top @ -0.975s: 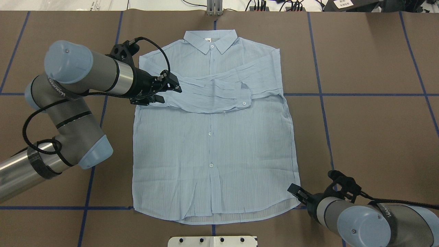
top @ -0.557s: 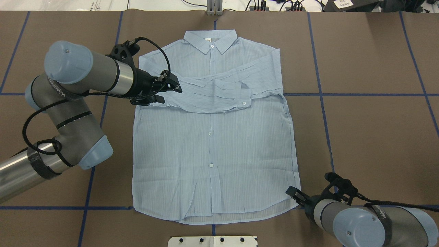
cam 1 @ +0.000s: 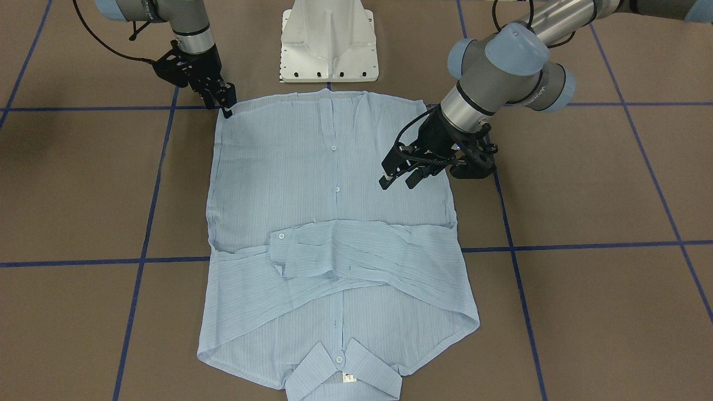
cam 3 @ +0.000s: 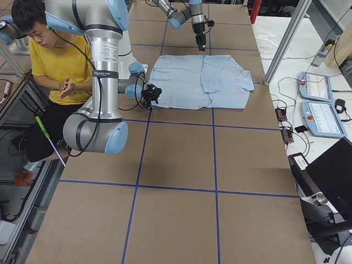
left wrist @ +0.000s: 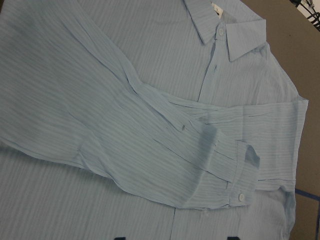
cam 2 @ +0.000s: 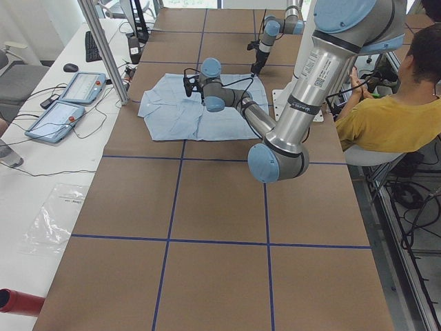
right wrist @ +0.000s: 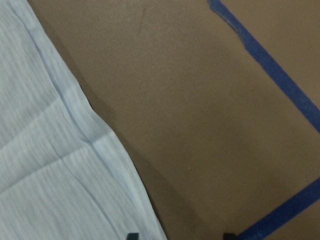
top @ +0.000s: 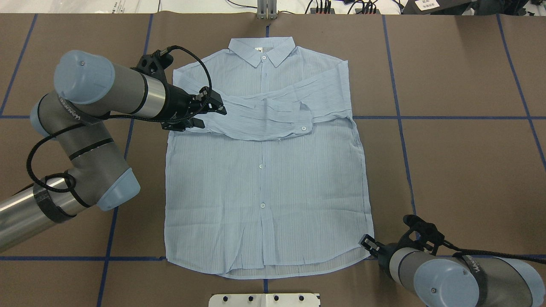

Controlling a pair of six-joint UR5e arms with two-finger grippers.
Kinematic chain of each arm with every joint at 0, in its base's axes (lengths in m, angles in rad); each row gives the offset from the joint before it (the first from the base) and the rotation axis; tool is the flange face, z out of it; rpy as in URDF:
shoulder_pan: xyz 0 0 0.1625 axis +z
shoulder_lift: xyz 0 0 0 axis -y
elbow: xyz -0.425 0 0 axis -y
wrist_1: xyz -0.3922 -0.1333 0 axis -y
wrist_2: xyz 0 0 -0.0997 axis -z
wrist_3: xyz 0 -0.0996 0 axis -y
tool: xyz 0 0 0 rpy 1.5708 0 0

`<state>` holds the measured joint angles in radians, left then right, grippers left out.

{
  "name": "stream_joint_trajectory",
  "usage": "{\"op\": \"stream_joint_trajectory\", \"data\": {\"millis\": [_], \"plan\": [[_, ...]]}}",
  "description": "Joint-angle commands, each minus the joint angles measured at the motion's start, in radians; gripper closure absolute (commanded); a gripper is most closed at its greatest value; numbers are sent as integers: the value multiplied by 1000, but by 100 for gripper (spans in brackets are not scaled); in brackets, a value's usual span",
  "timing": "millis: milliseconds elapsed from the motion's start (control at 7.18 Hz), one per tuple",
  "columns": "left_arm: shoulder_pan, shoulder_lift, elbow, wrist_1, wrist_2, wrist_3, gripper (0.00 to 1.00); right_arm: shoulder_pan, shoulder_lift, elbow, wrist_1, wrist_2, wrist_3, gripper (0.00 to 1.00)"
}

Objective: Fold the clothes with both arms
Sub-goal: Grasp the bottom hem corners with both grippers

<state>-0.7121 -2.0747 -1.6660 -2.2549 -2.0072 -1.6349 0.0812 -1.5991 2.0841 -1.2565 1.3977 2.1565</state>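
The light blue striped shirt (top: 264, 179) lies flat and face up on the brown table, collar (top: 261, 49) at the far side, with both sleeves folded across the chest. My left gripper (top: 212, 118) hovers open over the sleeve near the shirt's left edge, holding nothing. In the front-facing view the left gripper (cam 1: 397, 182) shows both fingers apart above the cloth. My right gripper (top: 367, 244) is open at the near right hem corner. The right wrist view shows that hem edge (right wrist: 95, 145) running down to one fingertip, with bare table between the fingers.
The white pedestal base (cam 1: 328, 44) stands just behind the hem. Blue tape lines (top: 448, 117) cross the brown table cover. A seated person in a yellow shirt (cam 3: 60, 66) is beside the robot. Teach pendants (cam 2: 69, 96) lie on a side table beyond the collar.
My right gripper has shifted a little toward the robot and closer in on the hem corner. The left arm and the shirt have not moved.
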Motion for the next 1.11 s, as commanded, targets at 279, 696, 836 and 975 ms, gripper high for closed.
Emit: {"op": "stream_joint_trajectory", "data": {"millis": [279, 696, 836, 975], "plan": [[3, 86, -66, 30, 57, -3, 20, 26, -4, 34, -1, 10, -4, 100], [211, 257, -371, 363, 267, -11, 20, 52, -28, 80, -37, 35, -6, 100], [311, 293, -453, 473, 334, -107, 20, 52, -27, 80, -37, 35, -6, 100], [432, 295, -455, 568, 435, -191, 21, 52, -21, 80, -37, 35, -6, 100]]}}
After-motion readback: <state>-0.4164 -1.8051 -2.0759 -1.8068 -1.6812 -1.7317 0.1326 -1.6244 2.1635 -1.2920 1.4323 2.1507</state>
